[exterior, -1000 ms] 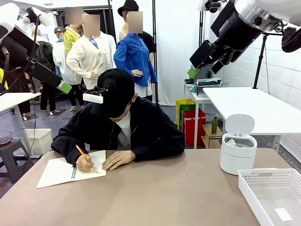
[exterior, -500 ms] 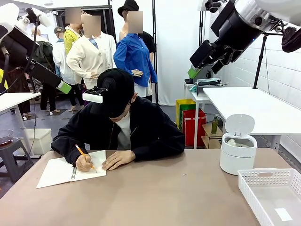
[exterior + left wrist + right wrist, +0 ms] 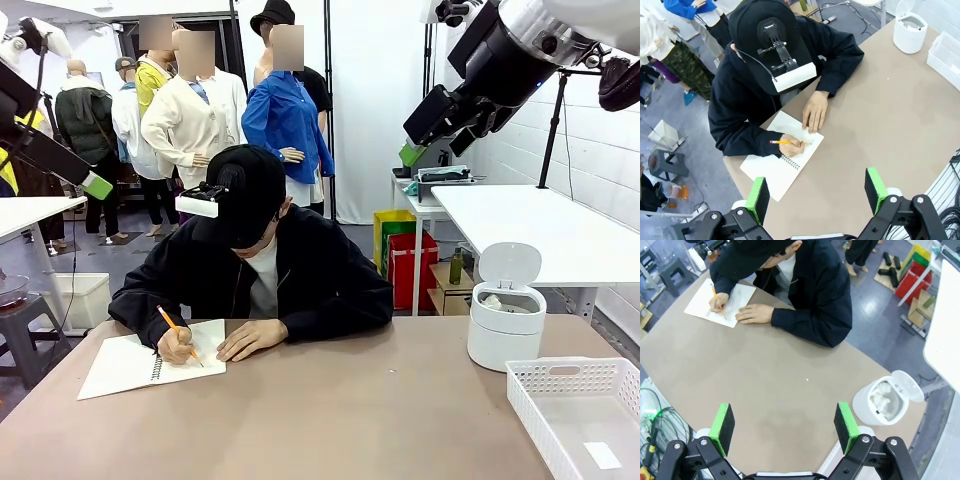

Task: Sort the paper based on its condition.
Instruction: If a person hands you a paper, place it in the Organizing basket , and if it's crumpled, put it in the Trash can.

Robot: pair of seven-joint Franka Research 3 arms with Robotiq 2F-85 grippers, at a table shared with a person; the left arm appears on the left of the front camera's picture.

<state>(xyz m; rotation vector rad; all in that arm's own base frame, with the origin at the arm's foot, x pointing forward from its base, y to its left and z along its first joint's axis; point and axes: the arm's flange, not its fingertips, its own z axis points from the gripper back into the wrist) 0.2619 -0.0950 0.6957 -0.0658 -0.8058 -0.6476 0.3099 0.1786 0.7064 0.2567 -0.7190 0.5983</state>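
Left arm (image 3: pixel 45 150) just swung off sideways, both sets of jaws wide open and empty. Person (image 3: pixel 262 275) still scribbling in the notebook (image 3: pixel 125 365), so nothing to sort yet.

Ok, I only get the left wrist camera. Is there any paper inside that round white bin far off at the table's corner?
Observer: Yes. The right wrist view looks down into the open bin, and crumpled paper lumps lie inside it.
Operator: And the white basket next to it? I only see its edge.
Observer: In the front view, one flat slip lies on the floor of the basket.
Operator: Is the other arm holding something?
Observer: No. The right gripper has its fingers wide apart, with nothing between them.
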